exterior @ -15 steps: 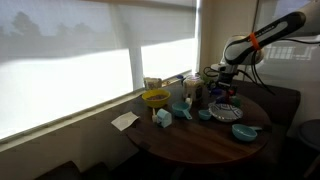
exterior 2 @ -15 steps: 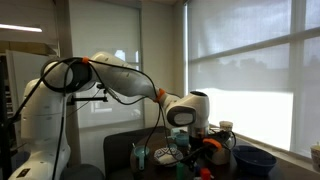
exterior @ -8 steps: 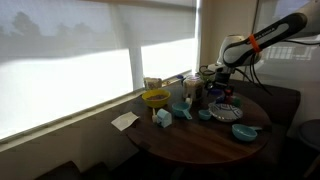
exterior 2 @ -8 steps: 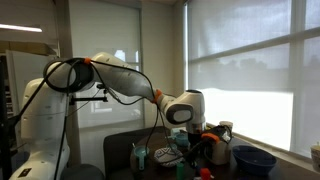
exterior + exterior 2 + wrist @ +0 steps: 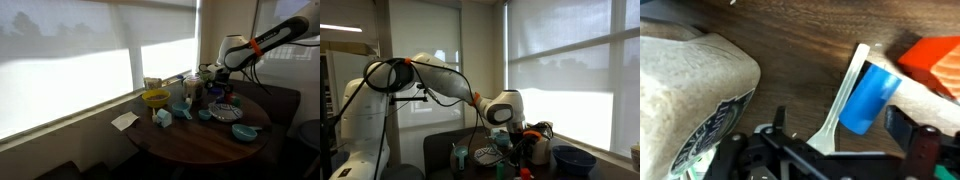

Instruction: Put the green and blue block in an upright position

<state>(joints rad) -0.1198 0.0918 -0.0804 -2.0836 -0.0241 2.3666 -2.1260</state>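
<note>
In the wrist view the gripper (image 5: 840,140) filled the bottom edge, its jaws standing wide apart with nothing between them. Just beyond it, on the dark wooden table (image 5: 800,40), the blue block (image 5: 868,97) lay on its side, a short cylinder tilted across the frame, not upright. A pale spoon-shaped strip (image 5: 847,85) lay touching the block's left flank, with its rounded end toward the gripper; whether the two were joined could not be told. Past the block, at the top right corner, sat an orange block (image 5: 936,58), close to the blue one. To the left a speckled jar (image 5: 690,85) with printed lettering took up much of that side, apart from the block

In an exterior view the gripper (image 5: 213,74) hung over the far side of the round table (image 5: 200,140), above a cluster of small things too small to tell apart. Nearer the camera on that table lay a white sheet of paper (image 5: 125,120), a yellow bowl (image 5: 155,98) behind it, and a teal bowl (image 5: 245,131) toward the right rim. Bright window blinds (image 5: 70,60) ran behind the table

In an exterior view the white arm (image 5: 430,75) curved down to the gripper (image 5: 532,140) low over the cluttered table, with a dark blue bowl (image 5: 570,158) just beside it
</note>
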